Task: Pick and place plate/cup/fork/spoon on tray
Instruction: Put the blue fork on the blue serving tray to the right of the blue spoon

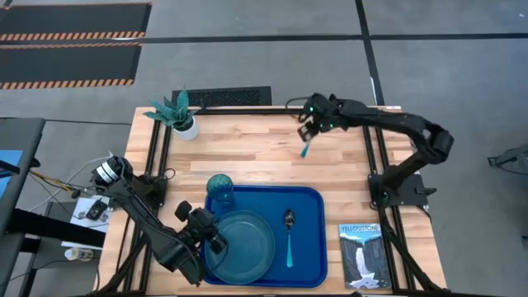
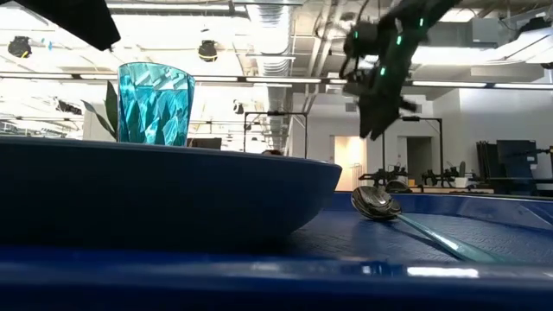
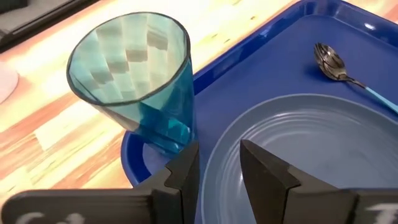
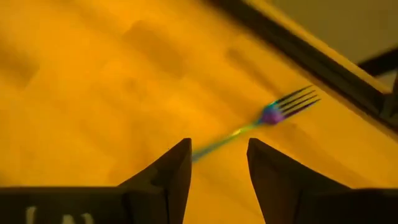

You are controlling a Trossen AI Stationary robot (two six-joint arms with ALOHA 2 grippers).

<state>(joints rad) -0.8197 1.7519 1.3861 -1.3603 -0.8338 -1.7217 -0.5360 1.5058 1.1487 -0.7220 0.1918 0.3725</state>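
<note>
The blue tray [image 1: 309,206] lies at the table's near middle. On it the teal plate [image 1: 243,243] lies flat at the left. The cup [image 1: 219,188] stands upright in the far left corner. The spoon [image 1: 289,235] lies to the right of the plate. The fork [image 1: 304,149] lies on the bare wood beyond the tray. My right gripper [image 1: 310,125] hangs open above the fork [image 4: 273,112], whose handle runs toward the gap between the fingers. My left gripper [image 3: 217,158] stands open over the plate's left rim [image 3: 214,146], beside the cup [image 3: 134,74].
A white pot with a teal plant [image 1: 177,115] stands at the table's far left corner. A small book [image 1: 361,252] lies to the right of the tray. A black grille [image 1: 223,97] sits at the far edge. Bare wood stretches between tray and far edge.
</note>
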